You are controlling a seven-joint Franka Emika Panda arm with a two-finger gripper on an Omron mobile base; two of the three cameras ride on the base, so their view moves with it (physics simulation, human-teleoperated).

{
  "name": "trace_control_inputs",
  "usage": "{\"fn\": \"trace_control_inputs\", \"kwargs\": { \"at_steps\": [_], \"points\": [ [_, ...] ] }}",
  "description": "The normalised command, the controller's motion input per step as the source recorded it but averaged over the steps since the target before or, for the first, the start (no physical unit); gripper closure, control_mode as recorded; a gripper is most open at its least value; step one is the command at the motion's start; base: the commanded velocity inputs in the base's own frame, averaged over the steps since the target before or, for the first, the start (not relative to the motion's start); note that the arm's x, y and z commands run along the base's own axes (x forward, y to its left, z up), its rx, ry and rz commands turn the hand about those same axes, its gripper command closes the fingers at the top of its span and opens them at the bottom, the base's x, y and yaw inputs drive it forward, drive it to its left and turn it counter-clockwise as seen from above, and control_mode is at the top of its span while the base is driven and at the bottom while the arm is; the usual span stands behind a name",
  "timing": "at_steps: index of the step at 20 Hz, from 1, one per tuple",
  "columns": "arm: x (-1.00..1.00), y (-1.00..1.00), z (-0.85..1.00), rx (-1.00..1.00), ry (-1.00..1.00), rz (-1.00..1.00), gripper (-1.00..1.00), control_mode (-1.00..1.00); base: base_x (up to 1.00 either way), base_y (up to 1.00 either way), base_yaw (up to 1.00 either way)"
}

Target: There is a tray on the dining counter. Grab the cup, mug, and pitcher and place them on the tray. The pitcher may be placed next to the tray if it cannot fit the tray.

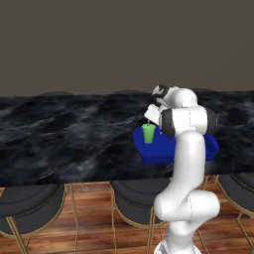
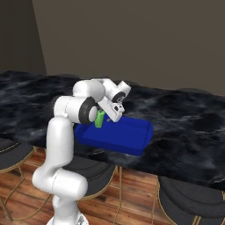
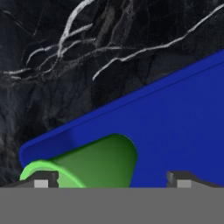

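One of three vessels is on the tray [image 1: 149,156]: the green cup [image 1: 148,133] stands upright on the tray floor near its left end, rim up, long axis vertical. The tray sits on the black marble bench [image 1: 69,134], near its front edge.

The fingers [image 3: 113,179] are spread wide, one tip inside the cup's rim, the other outside the cup. In the hand view the cup's near wall fills most of the gap but sits off-centre, close to one finger [image 3: 41,179] and clear of the other, so it looks released, not clamped. In the base views the hand is tight against the cup from the arm's side.

Judgement: the coming move turns on backing straight out along the approach line. The cup's near wall lies between the fingers, so any sideways motion would tip it.

Mug and pitcher: can't place either.
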Motion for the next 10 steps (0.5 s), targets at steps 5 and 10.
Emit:
{"fn": "trace_control_inputs", "kwargs": {
  "at_steps": [5,10],
  "points": [
    [-0.06,0.0,0.37,0.0,0.0,0.02,-1.0,-1.0,0.0,0.0,0.0],
    [-0.49,0.0,0.77,-0.01,-0.09,0.05,-1.0,-1.0,0.0,0.0,0.0]
  ]
}}
